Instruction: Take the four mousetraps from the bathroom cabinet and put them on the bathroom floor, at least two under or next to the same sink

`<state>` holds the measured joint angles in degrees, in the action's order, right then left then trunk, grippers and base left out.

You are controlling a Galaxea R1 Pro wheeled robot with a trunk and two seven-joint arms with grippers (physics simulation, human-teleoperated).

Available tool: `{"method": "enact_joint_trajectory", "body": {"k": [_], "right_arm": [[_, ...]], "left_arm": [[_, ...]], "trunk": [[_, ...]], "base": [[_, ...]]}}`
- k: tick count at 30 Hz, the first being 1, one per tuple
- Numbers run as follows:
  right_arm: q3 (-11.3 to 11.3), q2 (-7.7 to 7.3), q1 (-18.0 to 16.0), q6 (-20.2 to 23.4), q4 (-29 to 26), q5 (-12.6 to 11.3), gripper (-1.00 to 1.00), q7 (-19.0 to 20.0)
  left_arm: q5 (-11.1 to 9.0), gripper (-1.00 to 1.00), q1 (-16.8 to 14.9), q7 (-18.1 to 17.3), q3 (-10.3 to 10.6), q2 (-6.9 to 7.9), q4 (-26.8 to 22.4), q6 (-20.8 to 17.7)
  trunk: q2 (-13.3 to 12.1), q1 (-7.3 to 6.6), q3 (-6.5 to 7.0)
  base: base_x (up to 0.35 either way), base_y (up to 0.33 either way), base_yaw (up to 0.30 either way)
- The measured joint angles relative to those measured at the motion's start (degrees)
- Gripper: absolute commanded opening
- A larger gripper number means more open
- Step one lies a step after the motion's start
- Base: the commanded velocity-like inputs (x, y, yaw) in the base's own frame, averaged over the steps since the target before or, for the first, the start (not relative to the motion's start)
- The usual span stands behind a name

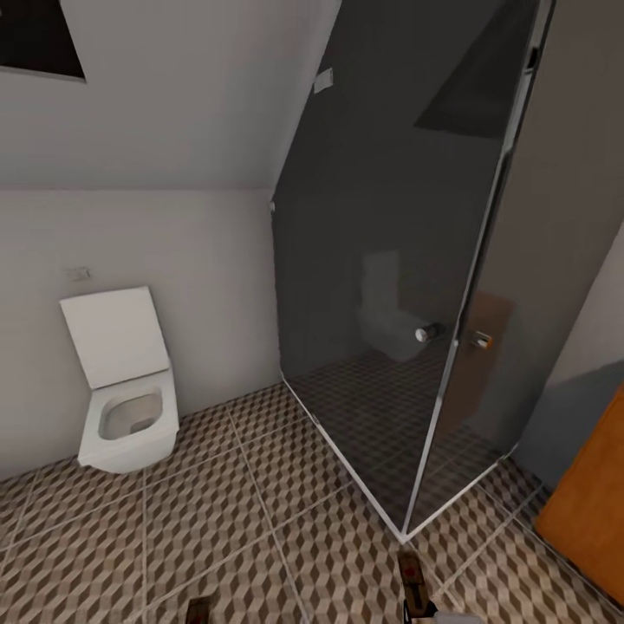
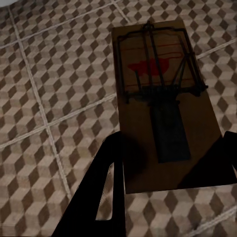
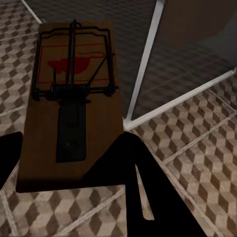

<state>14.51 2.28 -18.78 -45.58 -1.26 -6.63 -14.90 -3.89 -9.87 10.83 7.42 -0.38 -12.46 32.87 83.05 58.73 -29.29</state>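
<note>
In the left wrist view, my left gripper (image 2: 168, 173) is shut on a dark-brown mousetrap (image 2: 158, 74) with a red mark and a grey wire bar, held flat above the cube-patterned bathroom floor (image 2: 49, 74). My right gripper (image 3: 69, 173) is shut on a second mousetrap (image 3: 74, 94), held above the floor beside the shower's corner. The head view shows both traps at the bottom edge, the left one (image 1: 199, 610) and the right one (image 1: 414, 582). The sink is out of view. An orange-brown wooden panel (image 1: 589, 511) at the right edge may be the cabinet; I cannot tell.
A white toilet (image 1: 126, 390) with its lid up stands against the wall at left. A dark glass shower enclosure (image 1: 407, 286) with a pale frame juts toward me, its corner (image 1: 403, 530) just ahead of the right trap. Tiled floor (image 1: 234, 520) lies between toilet and shower.
</note>
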Motion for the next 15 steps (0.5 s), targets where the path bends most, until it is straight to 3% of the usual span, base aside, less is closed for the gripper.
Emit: {"method": "enact_joint_trajectory", "body": {"k": [15], "right_arm": [[0.0, 0.0, 0.0, 0.0, 0.0, 0.0, -1.0, 0.0]], "left_arm": [[0.0, -1.0, 0.0, 0.0, 0.0, 0.0, 0.0, 0.0]], "trunk": [[0.0, 0.0, 0.0]], "base": [[0.0, 0.0, 0.267]]}}
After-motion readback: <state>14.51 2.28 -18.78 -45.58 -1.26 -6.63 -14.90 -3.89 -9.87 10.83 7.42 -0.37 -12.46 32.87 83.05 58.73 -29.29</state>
